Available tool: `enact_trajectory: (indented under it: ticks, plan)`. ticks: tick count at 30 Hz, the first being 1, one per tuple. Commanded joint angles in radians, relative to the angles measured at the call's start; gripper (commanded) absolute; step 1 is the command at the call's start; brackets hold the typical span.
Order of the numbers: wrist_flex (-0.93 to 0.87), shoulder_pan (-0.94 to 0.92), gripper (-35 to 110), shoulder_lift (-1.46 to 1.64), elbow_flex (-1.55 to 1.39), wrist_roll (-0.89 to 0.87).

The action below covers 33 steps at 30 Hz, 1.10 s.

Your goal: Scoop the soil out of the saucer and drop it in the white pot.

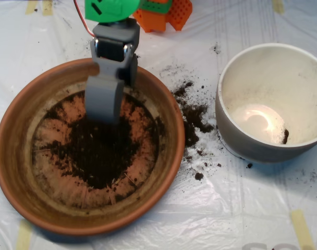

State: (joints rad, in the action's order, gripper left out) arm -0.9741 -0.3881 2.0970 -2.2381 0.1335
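The terracotta saucer [15, 156] fills the left half of the overhead view. A patch of dark soil [98, 151] lies in its middle, with thin crumbs spread around it. My grey scoop [104, 101] hangs over the saucer's far part, its lower edge at the top of the soil patch. The white pot [252, 78] stands at the right, with a small dark crumb of soil [285, 136] low on its inner wall.
Spilled soil [192, 112] is scattered on the white plastic sheet between saucer and pot. Orange and green printed parts [163, 13] sit at the top edge behind the arm. Yellow tape strips [302, 229] hold the sheet down.
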Motion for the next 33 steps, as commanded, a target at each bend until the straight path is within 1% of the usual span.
enact_trajectory:
  ticks: [1,10,17,24,33]
  plan:
    - [-0.043,0.012,40,-0.098,0.166,0.032]
    - [-0.167,0.003,42,-0.437,0.410,0.063]
    - [-0.198,-0.003,42,-0.600,0.518,0.098]
    - [-0.176,-0.009,41,-0.663,0.589,0.094]
    - [-0.104,0.005,40,-0.723,0.572,0.091]
